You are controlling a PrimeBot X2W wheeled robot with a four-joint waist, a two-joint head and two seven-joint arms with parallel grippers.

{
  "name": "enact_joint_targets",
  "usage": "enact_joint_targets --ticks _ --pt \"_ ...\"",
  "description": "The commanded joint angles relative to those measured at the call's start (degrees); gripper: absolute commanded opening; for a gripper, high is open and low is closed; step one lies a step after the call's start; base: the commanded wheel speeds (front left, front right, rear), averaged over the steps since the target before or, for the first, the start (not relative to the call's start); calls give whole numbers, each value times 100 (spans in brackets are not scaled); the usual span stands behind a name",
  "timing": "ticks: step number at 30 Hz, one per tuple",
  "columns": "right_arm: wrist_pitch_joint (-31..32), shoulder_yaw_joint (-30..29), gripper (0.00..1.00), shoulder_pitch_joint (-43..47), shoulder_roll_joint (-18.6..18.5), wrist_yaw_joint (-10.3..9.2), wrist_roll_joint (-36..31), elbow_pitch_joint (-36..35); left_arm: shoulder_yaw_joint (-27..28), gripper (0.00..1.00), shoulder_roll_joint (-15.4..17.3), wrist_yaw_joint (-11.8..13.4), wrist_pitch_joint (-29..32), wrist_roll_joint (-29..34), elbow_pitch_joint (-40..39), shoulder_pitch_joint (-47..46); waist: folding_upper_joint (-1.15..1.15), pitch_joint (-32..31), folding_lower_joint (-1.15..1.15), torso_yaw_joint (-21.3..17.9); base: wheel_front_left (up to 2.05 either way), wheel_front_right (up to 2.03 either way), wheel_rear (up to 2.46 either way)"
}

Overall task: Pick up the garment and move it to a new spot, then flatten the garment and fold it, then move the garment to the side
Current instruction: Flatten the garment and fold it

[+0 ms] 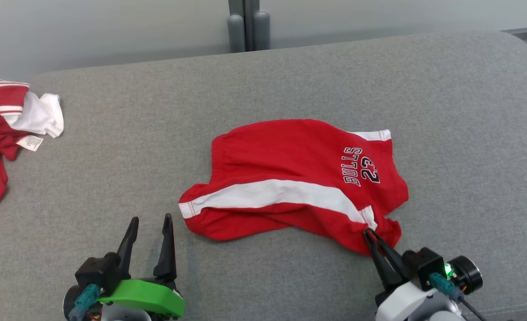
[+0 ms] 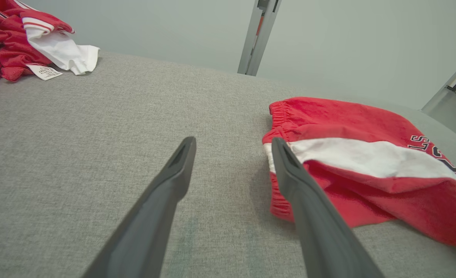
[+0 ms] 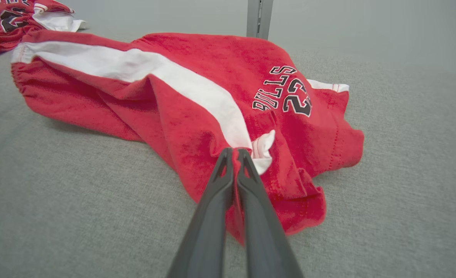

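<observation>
The garment (image 1: 290,165) is a pair of red shorts with a white side stripe and "BULLS 23" lettering, lying rumpled in the middle of the grey cushion. My right gripper (image 1: 369,232) is shut on the garment (image 3: 197,96) at its near right hem; in the right wrist view its fingertips (image 3: 234,151) pinch a fold of red cloth by the end of the white stripe. My left gripper (image 1: 150,218) stands open just left of the waistband end, nothing between its fingers. In the left wrist view the left gripper (image 2: 233,142) has the garment (image 2: 367,162) beside its right finger.
Another red and white garment (image 1: 5,129) with a tag lies crumpled at the far left of the grey cushion (image 1: 290,80). A grey post (image 1: 248,26) stands behind the cushion against the pale wall.
</observation>
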Motion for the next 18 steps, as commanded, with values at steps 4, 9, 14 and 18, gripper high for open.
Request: enact_joint_targets --ticks 4,9,14,18 --pt "-27 -39 31 323 -44 -6 -240 -33 21 100 19 -20 2 68 0 -65 0 5 0 -44 0 0 0" --pt "-28 -105 100 502 -6 -6 -275 105 33 100 19 -20 2 66 11 -78 0 5 0 -91 0 0 0" --pt "-29 -243 100 554 9 -6 -29 -62 59 100 19 -20 1 69 3 -36 0 -37 0 -163 0 0 0" --pt "-29 -401 100 465 12 -6 118 -522 54 100 20 -20 1 51 -47 -10 0 -119 0 -216 0 0 0"
